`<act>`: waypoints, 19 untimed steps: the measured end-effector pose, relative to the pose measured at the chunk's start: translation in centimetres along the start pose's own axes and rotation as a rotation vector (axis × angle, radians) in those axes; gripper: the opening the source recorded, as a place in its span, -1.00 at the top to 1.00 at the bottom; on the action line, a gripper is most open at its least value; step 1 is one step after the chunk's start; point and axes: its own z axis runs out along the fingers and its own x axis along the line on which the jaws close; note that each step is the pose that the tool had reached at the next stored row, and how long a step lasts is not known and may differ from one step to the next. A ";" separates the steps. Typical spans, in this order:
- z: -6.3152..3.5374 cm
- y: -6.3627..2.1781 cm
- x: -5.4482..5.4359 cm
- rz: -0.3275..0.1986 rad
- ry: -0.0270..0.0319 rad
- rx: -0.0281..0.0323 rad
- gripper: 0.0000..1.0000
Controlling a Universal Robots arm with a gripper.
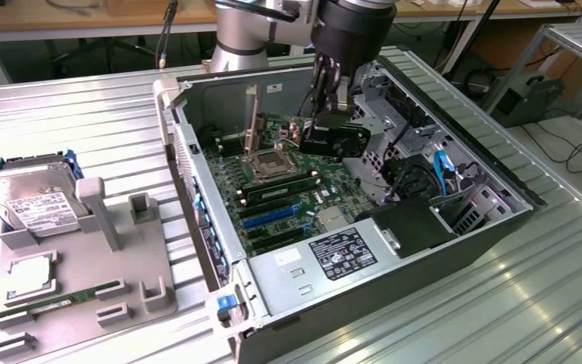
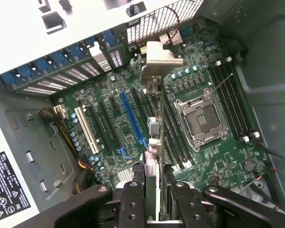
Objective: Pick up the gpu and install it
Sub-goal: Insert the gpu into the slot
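The gpu (image 1: 338, 139) is a black card with a small fan on one face. It hangs inside the open computer case (image 1: 493, 227), above the motherboard (image 1: 289, 199), with my gripper (image 1: 327, 102) shut on its top edge. In the wrist view the gpu (image 2: 153, 142) shows edge-on between my two black fingers (image 2: 133, 199), and its silver bracket (image 2: 159, 59) points toward the case's rear slot covers. The card hovers over the strip of board between the blue expansion slot (image 2: 131, 118) and the CPU socket (image 2: 202, 118), apart from the slots.
A grey fixture tray (image 1: 119, 265) on the exterior view's left holds a hard drive (image 1: 30, 199), a CPU (image 1: 30, 277) and a green memory stick (image 1: 61, 299). The power supply (image 1: 344, 254) fills the case's near end. Drive cages and cables (image 1: 442, 171) line the case's side at the exterior view's right.
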 end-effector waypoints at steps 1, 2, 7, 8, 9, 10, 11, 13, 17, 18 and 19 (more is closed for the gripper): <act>0.00 0.00 0.0 -0.003 0.0000 -0.0001 0.48; 0.00 0.00 0.0 -0.005 0.0002 -0.0001 0.48; 0.00 0.00 0.0 -0.021 0.0006 -0.0005 0.48; 0.00 0.00 0.0 -0.024 0.0008 -0.0006 0.48; 0.00 0.00 0.0 -0.026 0.0009 -0.0006 0.48; 0.00 0.00 0.0 -0.029 0.0010 -0.0007 0.48; 0.00 0.00 0.0 -0.031 0.0010 -0.0007 0.48; 0.00 0.00 0.0 -0.035 0.0012 -0.0009 0.48; 0.00 0.00 0.0 -0.045 0.0015 -0.0011 0.48; 0.00 0.00 0.0 -0.048 0.0016 -0.0011 0.48; 0.00 0.00 0.0 -0.051 0.0016 -0.0012 0.48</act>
